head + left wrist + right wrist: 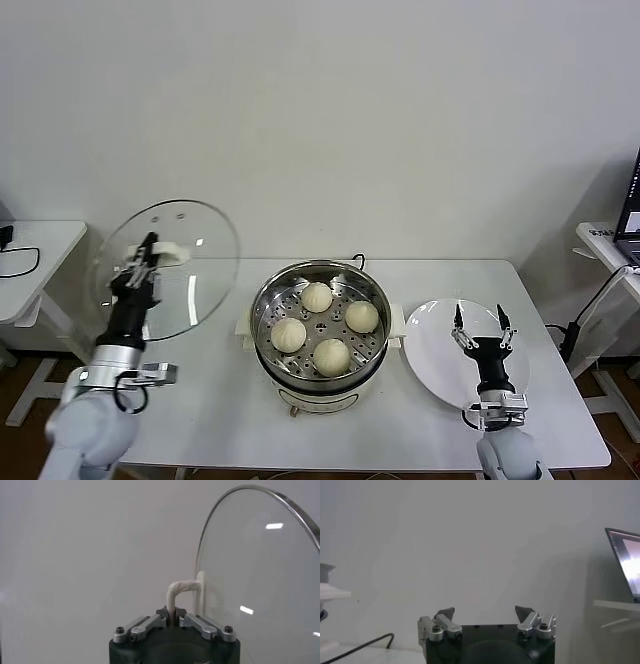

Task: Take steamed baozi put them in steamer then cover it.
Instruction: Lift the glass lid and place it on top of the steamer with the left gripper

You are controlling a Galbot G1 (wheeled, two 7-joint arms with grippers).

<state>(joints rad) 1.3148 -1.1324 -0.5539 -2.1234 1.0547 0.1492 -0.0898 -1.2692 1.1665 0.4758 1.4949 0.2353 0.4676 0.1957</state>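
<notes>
Already four steamed baozi [318,296] sit on the perforated tray inside the steamer [320,335], mid-table, uncovered. Left of it, the left gripper [148,257] holds the cover [170,268] aloft and tilted, jaws clamped on its white handle [178,594]. Right gripper [480,326] hovers over the white plate [440,355], jaws apart.

A plain pale wall [330,110] fills the back. White worktop [220,400] sits centre, with a side table [30,250] left. A laptop [630,205] is on another table at right.
</notes>
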